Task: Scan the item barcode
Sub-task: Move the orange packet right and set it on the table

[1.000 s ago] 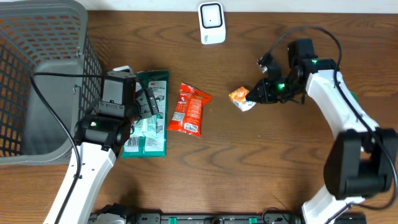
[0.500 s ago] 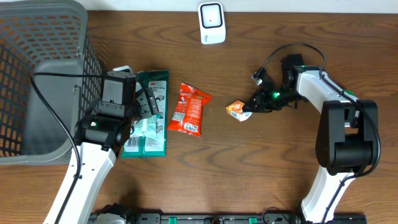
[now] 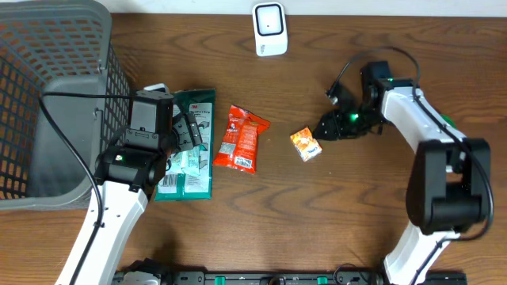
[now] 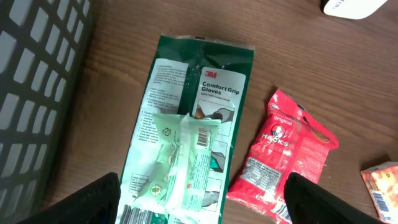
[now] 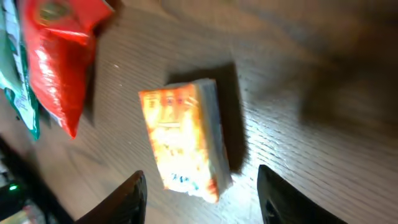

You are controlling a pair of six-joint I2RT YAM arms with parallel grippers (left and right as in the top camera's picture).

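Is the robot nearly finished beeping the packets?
Hard to say what's done: no packet shows it was scanned. The orange packet lies on the table by the open right gripper, not held. In hand: nothing; the left gripper hangs open over the green gloves pack. Left: that pack and the red snack bag lie away from the white scanner.

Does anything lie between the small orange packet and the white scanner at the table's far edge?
Nothing visible does. Bare table runs from the orange packet to the white scanner; the red snack bag lies off to the side, apart from it.
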